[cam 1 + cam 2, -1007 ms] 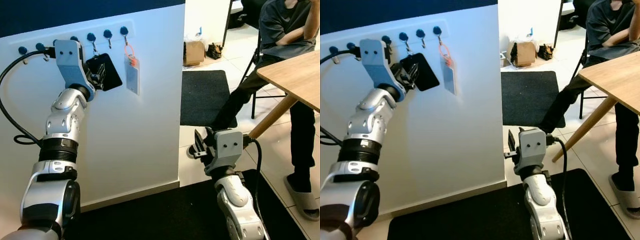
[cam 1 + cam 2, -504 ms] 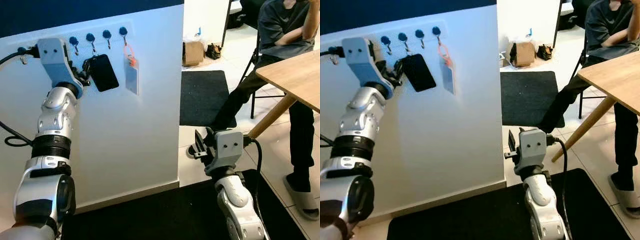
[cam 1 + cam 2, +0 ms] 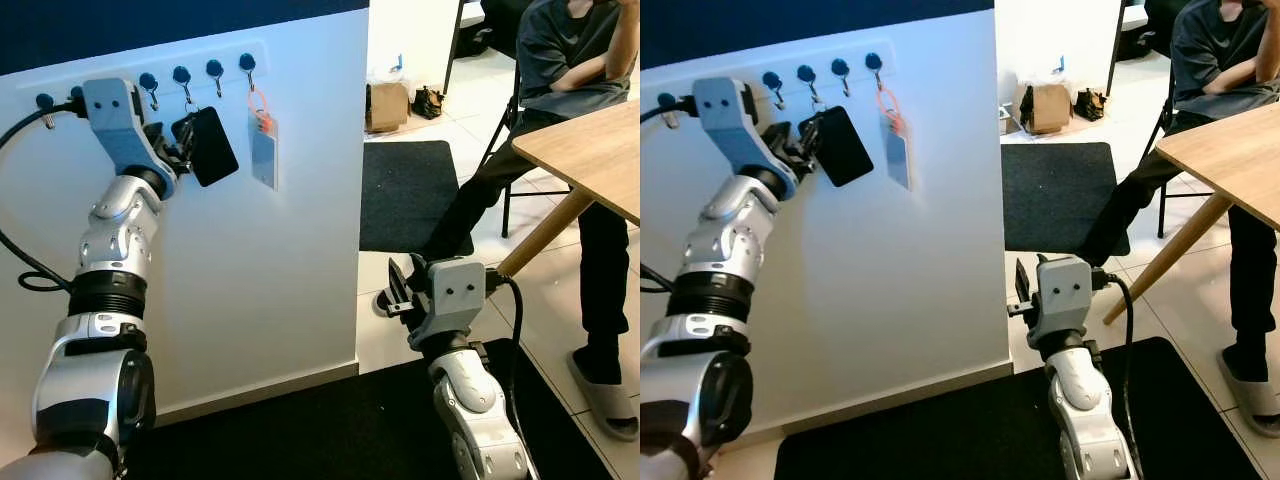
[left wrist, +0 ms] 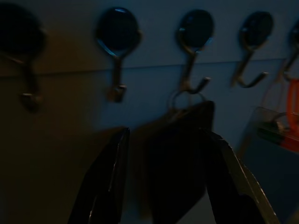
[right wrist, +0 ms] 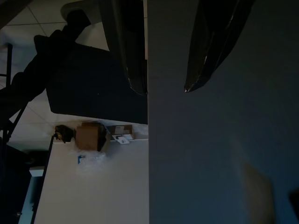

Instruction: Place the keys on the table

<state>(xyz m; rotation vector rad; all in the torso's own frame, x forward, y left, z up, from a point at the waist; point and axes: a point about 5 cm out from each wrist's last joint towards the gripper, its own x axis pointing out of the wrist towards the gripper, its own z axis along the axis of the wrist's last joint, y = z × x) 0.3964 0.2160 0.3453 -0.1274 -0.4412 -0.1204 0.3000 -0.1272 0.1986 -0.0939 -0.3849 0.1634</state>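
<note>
I'm looking at a white partition wall (image 3: 250,270) with a row of dark round-headed metal hooks (image 3: 180,76) along its top edge, tiled floor and a black mat (image 3: 405,190) beyond its right edge. The keys, a metal ring carrying a flat black rectangular fob (image 3: 208,145), hang from the third hook from the right, beside a clear card holder on an orange loop (image 3: 263,145).

My left arm is raised and bent at the elbow, wrist cocked toward the wall, with the left tool (image 3: 178,150) up against the fob. The head views leave the fingers hard to read; the left wrist view shows them spread either side of the fob (image 4: 180,158), open, with the ring (image 4: 186,99) on its hook.

The right tool (image 3: 397,290) hangs low, and the right wrist view shows its fingers (image 5: 128,51) apart.

The light wooden surface (image 3: 590,150) stands at the right edge, a seated person (image 3: 560,60) behind it.
</note>
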